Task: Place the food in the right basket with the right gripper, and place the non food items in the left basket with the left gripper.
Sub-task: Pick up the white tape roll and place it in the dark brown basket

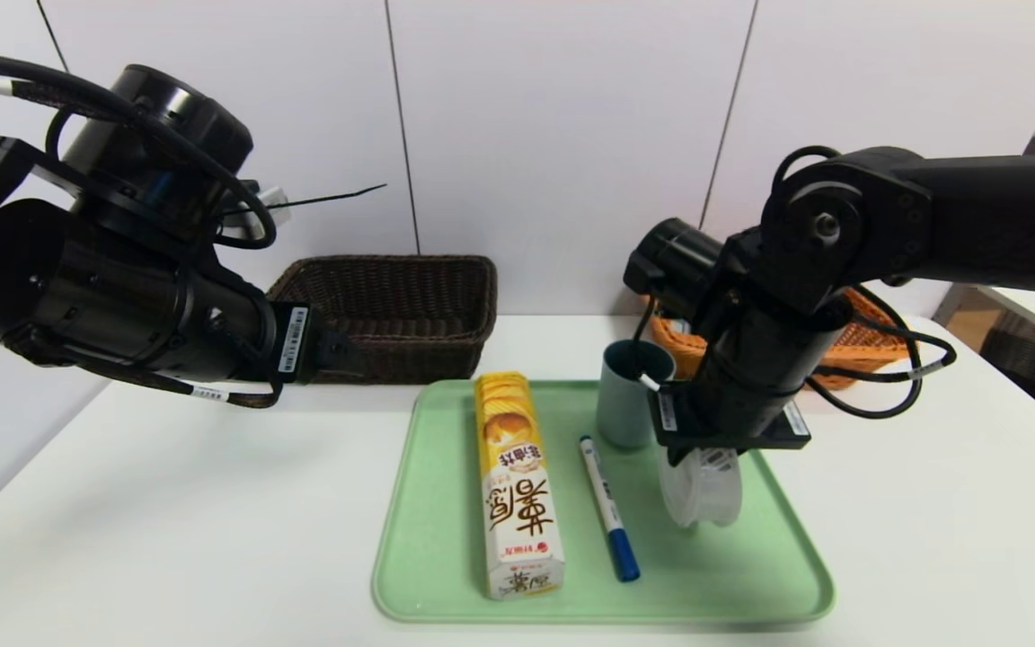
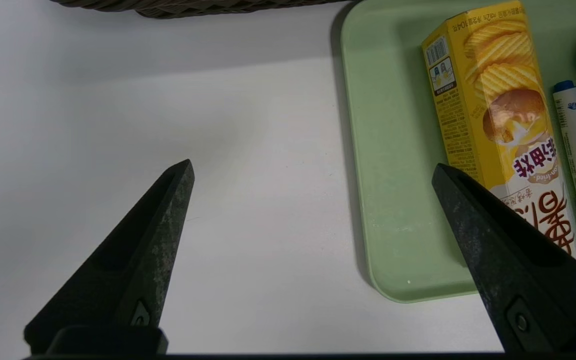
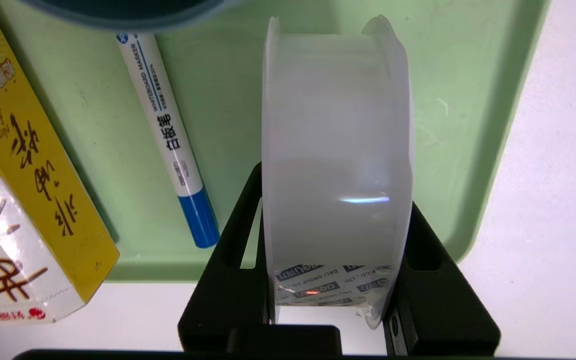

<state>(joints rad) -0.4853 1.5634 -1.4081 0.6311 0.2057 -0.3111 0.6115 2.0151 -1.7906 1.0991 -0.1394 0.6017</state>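
Note:
The yellow and white food carton lies lengthwise on the green tray. To its right lies the white marker with a blue cap, and behind that stands the dusty-blue cup. My right gripper reaches down over the tray's right side, shut on the translucent white roll, which stands on edge between the fingers. Left of the tray, my left gripper hangs open and empty above the bare table.
The dark brown left basket sits at the back left of the white table. The orange-tan right basket is at the back right, mostly hidden behind my right arm. A white wall closes off the back.

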